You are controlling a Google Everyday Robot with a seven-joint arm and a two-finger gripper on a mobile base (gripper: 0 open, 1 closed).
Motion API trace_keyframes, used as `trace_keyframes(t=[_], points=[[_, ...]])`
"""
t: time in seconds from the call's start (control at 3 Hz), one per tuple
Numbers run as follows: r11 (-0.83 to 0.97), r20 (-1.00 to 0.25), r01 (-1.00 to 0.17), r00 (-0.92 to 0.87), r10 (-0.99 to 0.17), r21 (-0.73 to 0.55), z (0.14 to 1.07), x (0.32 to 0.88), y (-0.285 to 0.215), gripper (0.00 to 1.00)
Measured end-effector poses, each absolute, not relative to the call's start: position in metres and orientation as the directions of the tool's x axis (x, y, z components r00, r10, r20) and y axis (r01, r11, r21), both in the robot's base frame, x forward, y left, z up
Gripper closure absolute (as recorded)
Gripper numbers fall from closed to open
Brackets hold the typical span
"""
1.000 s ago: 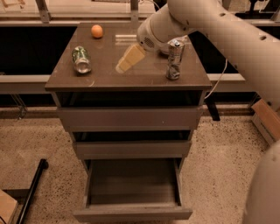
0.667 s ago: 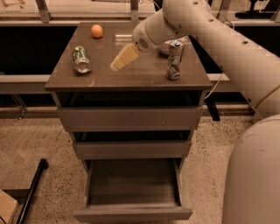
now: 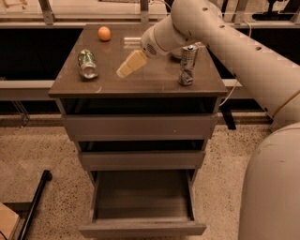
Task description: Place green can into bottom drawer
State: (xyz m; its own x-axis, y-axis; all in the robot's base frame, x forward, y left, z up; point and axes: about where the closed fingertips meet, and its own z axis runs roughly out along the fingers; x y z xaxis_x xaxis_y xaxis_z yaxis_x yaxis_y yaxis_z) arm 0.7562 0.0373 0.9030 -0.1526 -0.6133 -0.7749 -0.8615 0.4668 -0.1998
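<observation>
Since before, my tan claw [image 3: 129, 65] has slid left over the brown bench [image 3: 150, 83] toward the small green can [image 3: 87, 63], lying sideways near the left edge. Whether it is clenched I cannot tell; the grey-brown bottom drawer [image 3: 143, 201] stands open.

Single white arm [image 3: 243, 56], entering from the right edge and reaching leftward across the upper view. At lower right, a broad rounded white shell [image 3: 272, 187] filling the corner. Above it, a long tapering link rising up and to the left, with small dark holes along its upper side, to a rounded elbow [image 3: 192, 14] near the top edge. From there, bent downward and leftward into a short cylindrical wrist [image 3: 157, 41] with a perforated round face. At the end, a tan wedge-shaped gripper [image 3: 124, 69], tilted down and to the left over the middle of the cabinet top [image 3: 140, 84]; contact with that surface not discernible.
</observation>
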Motion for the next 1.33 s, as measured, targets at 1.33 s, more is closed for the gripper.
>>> trace_keyframes(t=[1.33], points=[[0.341, -0.887, -0.936, -0.079, -0.456, -0.092, 0.883, 0.777, 0.166, 0.0]])
